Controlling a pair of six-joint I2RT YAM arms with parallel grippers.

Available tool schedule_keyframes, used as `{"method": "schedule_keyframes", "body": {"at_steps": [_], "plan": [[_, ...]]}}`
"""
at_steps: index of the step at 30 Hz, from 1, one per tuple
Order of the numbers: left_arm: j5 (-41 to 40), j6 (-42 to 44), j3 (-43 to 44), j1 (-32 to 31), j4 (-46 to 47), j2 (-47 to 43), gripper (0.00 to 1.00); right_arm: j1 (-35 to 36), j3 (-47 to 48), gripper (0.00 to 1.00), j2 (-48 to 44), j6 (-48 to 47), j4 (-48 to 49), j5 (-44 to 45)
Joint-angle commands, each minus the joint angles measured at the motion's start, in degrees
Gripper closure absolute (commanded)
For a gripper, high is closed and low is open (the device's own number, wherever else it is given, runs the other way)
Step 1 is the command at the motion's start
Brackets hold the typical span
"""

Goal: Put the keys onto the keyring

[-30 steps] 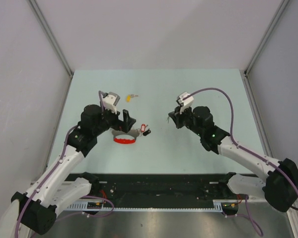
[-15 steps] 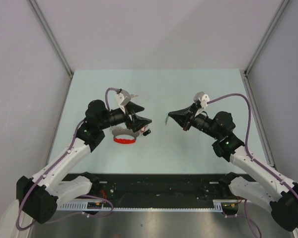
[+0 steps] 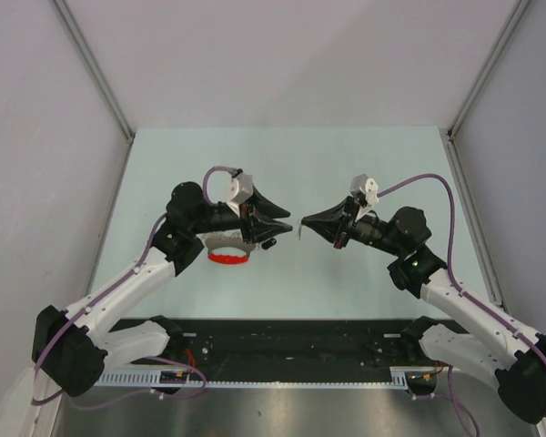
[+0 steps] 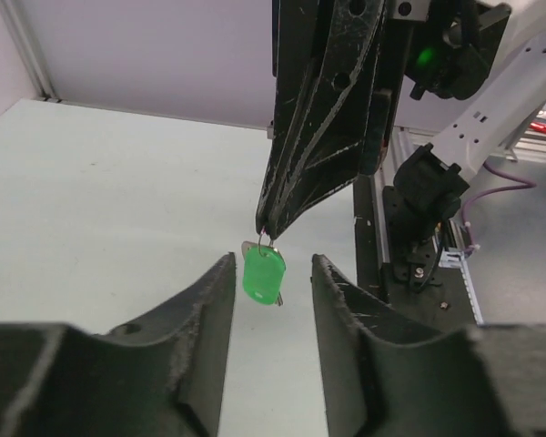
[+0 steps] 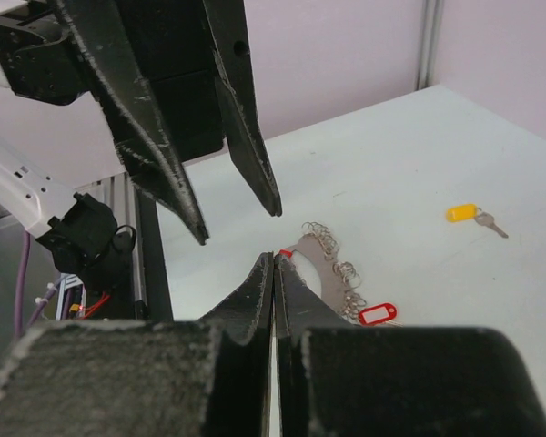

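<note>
A green key (image 4: 263, 275) hangs by its thin wire loop from the tips of my right gripper (image 4: 269, 224), which is shut on that loop (image 5: 274, 259). My left gripper (image 4: 273, 259) faces it, a finger (image 4: 214, 291) on each side of the green head with a gap both ways. From above the two grippers meet tip to tip, the left (image 3: 285, 226) and the right (image 3: 304, 221). The keyring (image 5: 332, 259) lies on the table below, its red band (image 3: 229, 258) beside the left arm. A yellow key (image 5: 463, 213) lies farther off on the table.
A red tag (image 5: 378, 314) lies by the keyring's chain. The left arm's forearm (image 3: 200, 223) hangs over part of the keyring. Grey walls (image 3: 282, 64) close the table on three sides, and a black rail (image 3: 291, 339) runs along the near edge.
The left arm swung inward until its tips met the right gripper's over the table's middle. The left jaws narrowed around the hanging green key. The right gripper stayed shut.
</note>
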Motion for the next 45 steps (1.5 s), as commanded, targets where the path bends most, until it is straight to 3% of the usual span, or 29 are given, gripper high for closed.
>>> {"method": "schedule_keyframes", "body": {"at_steps": [1, 4, 23, 32, 38, 41, 45], "plan": [[2.5, 0.2, 3.1, -0.7, 2.2, 1.3, 0.62, 0.6, 0.1, 1.00, -0.9, -0.1, 3.3, -1.7], [2.3, -0.5, 3.7, -1.2, 2.3, 2.1, 0.69, 0.8, 0.0, 1.00, -0.9, -0.3, 3.3, -1.9], [3.4, -0.6, 5.1, -1.9, -2.8, 5.6, 0.76, 1.1, 0.0, 1.00, -0.8, -0.6, 3.2, -1.4], [4.1, -1.9, 5.4, -2.0, -2.2, 5.7, 0.86, 1.5, 0.1, 1.00, 0.2, -0.9, 3.2, -1.7], [4.2, -2.2, 4.9, -2.1, -1.8, 5.2, 1.00, 1.7, 0.1, 1.00, 0.7, -1.2, 2.6, -1.5], [2.4, 0.2, 5.4, -2.1, -5.6, 4.5, 1.00, 1.5, 0.1, 1.00, 0.4, -1.4, 1.7, -0.7], [-2.3, 7.0, 7.3, -2.1, -16.0, 2.9, 1.00, 0.0, 0.2, 0.69, -1.3, -0.1, -1.0, 0.8]]}}
